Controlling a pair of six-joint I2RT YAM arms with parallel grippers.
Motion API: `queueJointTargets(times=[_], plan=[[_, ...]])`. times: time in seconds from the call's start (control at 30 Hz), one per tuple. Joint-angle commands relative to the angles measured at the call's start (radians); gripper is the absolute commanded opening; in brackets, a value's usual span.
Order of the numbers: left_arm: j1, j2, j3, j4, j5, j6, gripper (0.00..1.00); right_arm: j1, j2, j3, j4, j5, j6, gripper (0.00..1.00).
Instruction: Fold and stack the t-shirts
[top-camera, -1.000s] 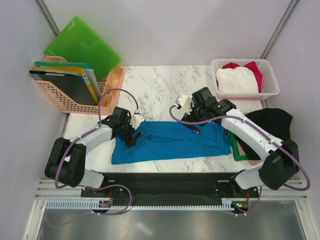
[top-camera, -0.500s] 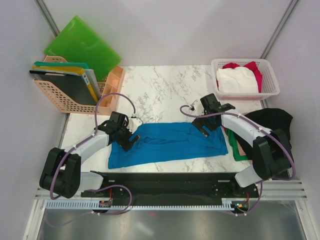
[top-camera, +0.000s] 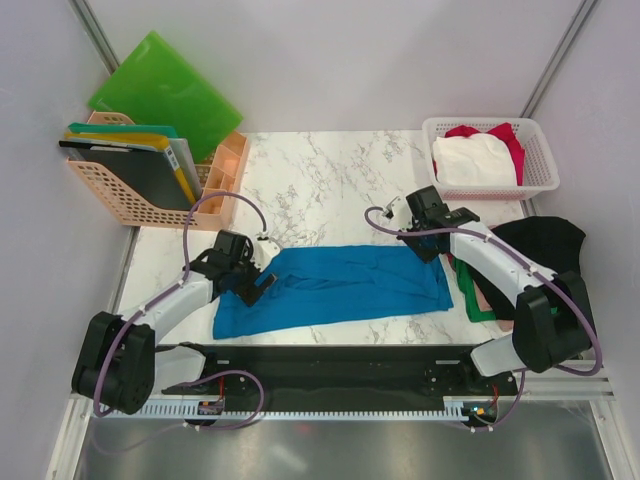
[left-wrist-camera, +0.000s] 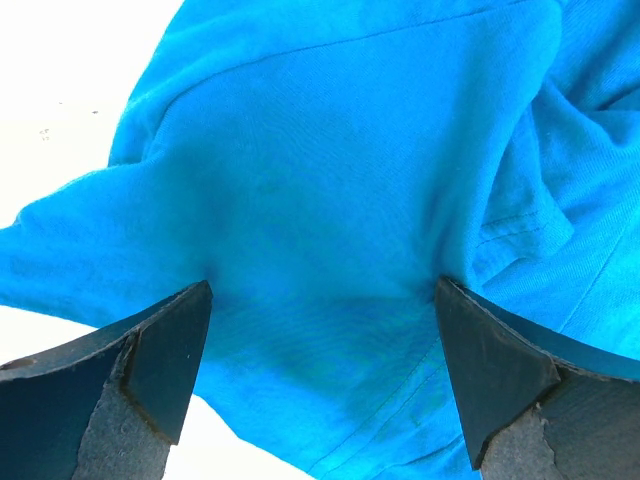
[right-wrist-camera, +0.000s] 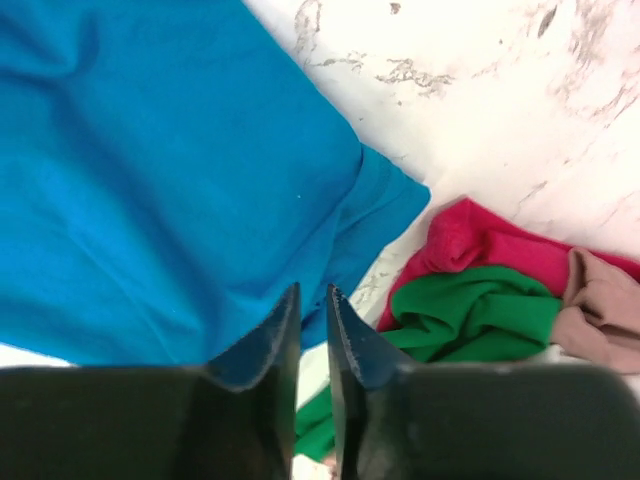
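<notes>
Over the last second both arms have swung outward. From above, my right gripper (top-camera: 428, 246) now sits at the far right corner of the blue t-shirt (top-camera: 340, 285), and my left gripper (top-camera: 255, 284) is on its left end.

Left wrist: the fingers stand wide, with blue cloth spread between and beneath them.

Right wrist: the fingers are drawn nearly together over the shirt's edge, and I cannot tell whether cloth is pinched. A red t-shirt (right-wrist-camera: 480, 245) and a green t-shirt (right-wrist-camera: 470, 310) lie bunched just beside.

Your overhead view is evenly, softly lit and sharp, with faint shadows on the marble table (top-camera: 330, 170). Your left wrist view blows that table out to pure white; both wrist views show the near fingers (right-wrist-camera: 262, 370) dark and slightly soft.
</notes>
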Motion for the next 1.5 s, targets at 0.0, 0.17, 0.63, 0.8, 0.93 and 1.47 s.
queueJointTargets(times=[0.0, 0.17, 0.63, 0.8, 0.93, 1.47], plan=[[0.013, 0.032, -0.06, -0.103, -0.087, 0.025, 1.0, 0.001, -0.047, -0.002, -0.032, -0.023, 0.033, 0.17], [0.014, 0.045, -0.05, -0.103, -0.08, 0.019, 1.0, 0.001, -0.046, 0.012, -0.064, -0.06, 0.042, 0.04], [0.013, 0.002, -0.049, -0.132, -0.087, 0.019, 1.0, -0.011, 0.119, -0.025, -0.056, -0.167, 0.036, 0.0], [0.014, 0.002, -0.034, -0.152, -0.082, 0.025, 1.0, -0.025, 0.172, -0.024, -0.064, -0.175, 0.025, 0.0], [0.014, 0.002, -0.007, -0.175, -0.083, 0.053, 1.0, -0.049, 0.247, 0.025, -0.069, -0.167, 0.01, 0.0], [-0.044, -0.034, 0.03, -0.206, 0.159, 0.139, 1.0, -0.063, 0.631, 0.568, -0.13, -0.227, 0.046, 0.0]])
